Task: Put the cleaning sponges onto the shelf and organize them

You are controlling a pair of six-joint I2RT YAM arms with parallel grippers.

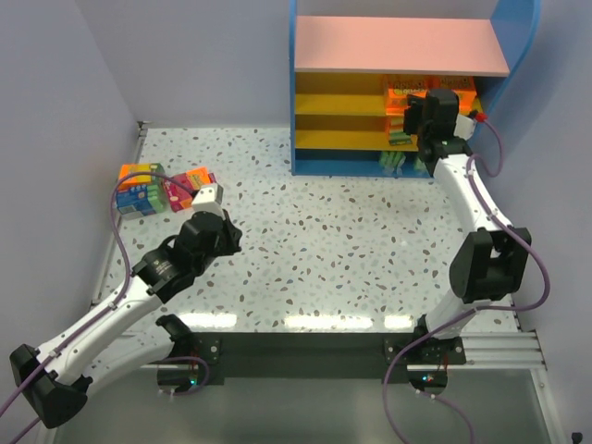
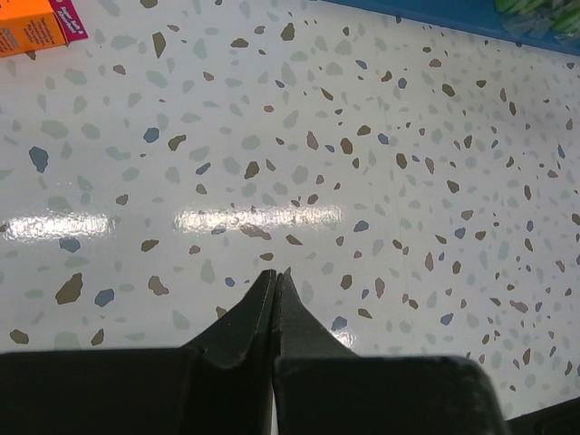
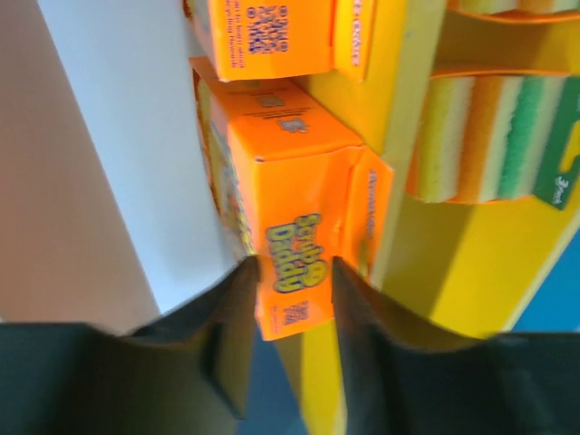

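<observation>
The right gripper is reached into the shelf, just under its pink top board. Its jaws stand narrow, one on each side of an orange pack, which they hold by its near end. The pack lies against a yellow board of the shelf. A second orange pack sits close above it in the right wrist view, and an orange pack of yellow, orange and green sponges lies on the other side of the yellow board. A pale wall closes in the remaining side, so the space around the held pack is tight. From above, green-edged sponges show on the lower tiers, beside the right arm.

The left gripper hangs over the speckled table, its jaws pressed together on nothing. Well apart from the shelf, near the table's left edge, lie the loose packs, orange and blue, with a magenta one behind the left gripper. A corner of an orange pack shows at the edge of the left wrist view.
</observation>
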